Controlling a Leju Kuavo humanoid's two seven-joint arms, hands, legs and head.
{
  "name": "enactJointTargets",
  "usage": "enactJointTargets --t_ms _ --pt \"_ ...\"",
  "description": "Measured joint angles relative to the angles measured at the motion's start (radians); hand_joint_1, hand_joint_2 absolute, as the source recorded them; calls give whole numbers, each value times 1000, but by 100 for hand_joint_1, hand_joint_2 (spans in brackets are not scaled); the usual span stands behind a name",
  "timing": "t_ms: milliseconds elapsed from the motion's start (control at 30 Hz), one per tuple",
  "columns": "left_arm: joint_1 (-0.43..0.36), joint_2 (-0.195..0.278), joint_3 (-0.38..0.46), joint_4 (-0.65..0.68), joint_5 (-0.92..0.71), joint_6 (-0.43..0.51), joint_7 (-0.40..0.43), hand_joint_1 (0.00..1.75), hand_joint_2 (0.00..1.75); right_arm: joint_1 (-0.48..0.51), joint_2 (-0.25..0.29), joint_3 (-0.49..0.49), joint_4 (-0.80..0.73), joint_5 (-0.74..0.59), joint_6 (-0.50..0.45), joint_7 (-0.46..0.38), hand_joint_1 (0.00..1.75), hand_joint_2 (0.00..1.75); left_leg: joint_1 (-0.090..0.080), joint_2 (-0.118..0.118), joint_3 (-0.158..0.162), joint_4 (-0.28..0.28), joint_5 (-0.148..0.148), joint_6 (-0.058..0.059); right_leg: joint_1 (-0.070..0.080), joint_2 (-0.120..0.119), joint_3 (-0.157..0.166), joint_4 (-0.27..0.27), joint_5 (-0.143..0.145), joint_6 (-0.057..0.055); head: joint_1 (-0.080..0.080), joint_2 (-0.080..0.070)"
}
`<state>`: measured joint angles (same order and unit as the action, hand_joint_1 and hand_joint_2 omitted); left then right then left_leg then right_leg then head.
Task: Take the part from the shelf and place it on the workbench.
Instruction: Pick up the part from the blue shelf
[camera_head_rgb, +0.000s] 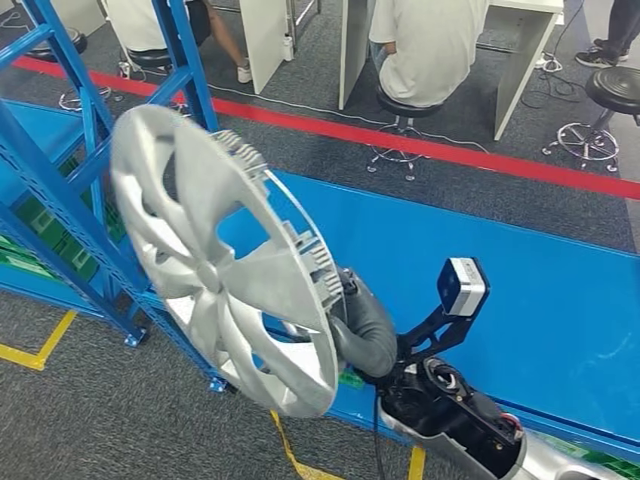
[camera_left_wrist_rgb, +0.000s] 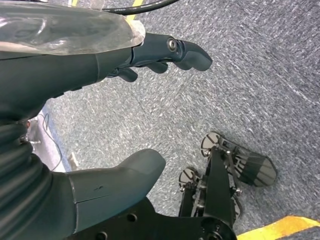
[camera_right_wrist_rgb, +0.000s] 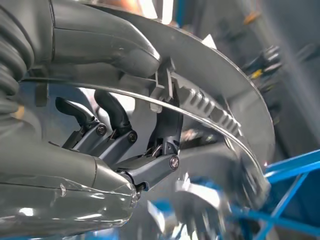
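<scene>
Right robot hand (camera_right_wrist_rgb: 124, 145) grips raised, tilted hubcap's (camera_head_rgb: 219, 260) rim.

Workshop: blue shelf frame (camera_head_rgb: 83, 190), floor tape (camera_head_rgb: 423, 145).

My right arm reaches in low and forward, its hand (camera_head_rgb: 355, 320) gripping the rim of the silver wheel cover (camera_head_rgb: 219, 260): thumb at the back side, dark fingers (camera_right_wrist_rgb: 113, 112) curled behind the edge. My left hand (camera_left_wrist_rgb: 113, 115) hangs well away from the wheel cover, holding nothing, thumb and fingers (camera_left_wrist_rgb: 170, 52) apart.
</scene>
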<state>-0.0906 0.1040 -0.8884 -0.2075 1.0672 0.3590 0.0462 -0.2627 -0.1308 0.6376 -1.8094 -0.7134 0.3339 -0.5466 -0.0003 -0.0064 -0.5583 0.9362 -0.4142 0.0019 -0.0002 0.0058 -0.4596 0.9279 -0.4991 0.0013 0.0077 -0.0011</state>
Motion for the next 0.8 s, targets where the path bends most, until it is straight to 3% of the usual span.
enactJointTargets --t_ms 233,800 --pt "-2 3 -1 0 15 0 2 0 175 3 72 56 80 -68 119 -46 175 175 0 0 0 0 0 0 0 0 0 0 0 -1 -1 0" --pt "-2 8 -1 0 22 -5 0 0 175 2 121 110 178 -64 144 -70 175 175 -1 0 0 1 -1 0 0 0 -1 -1 0 -1 -1 0"
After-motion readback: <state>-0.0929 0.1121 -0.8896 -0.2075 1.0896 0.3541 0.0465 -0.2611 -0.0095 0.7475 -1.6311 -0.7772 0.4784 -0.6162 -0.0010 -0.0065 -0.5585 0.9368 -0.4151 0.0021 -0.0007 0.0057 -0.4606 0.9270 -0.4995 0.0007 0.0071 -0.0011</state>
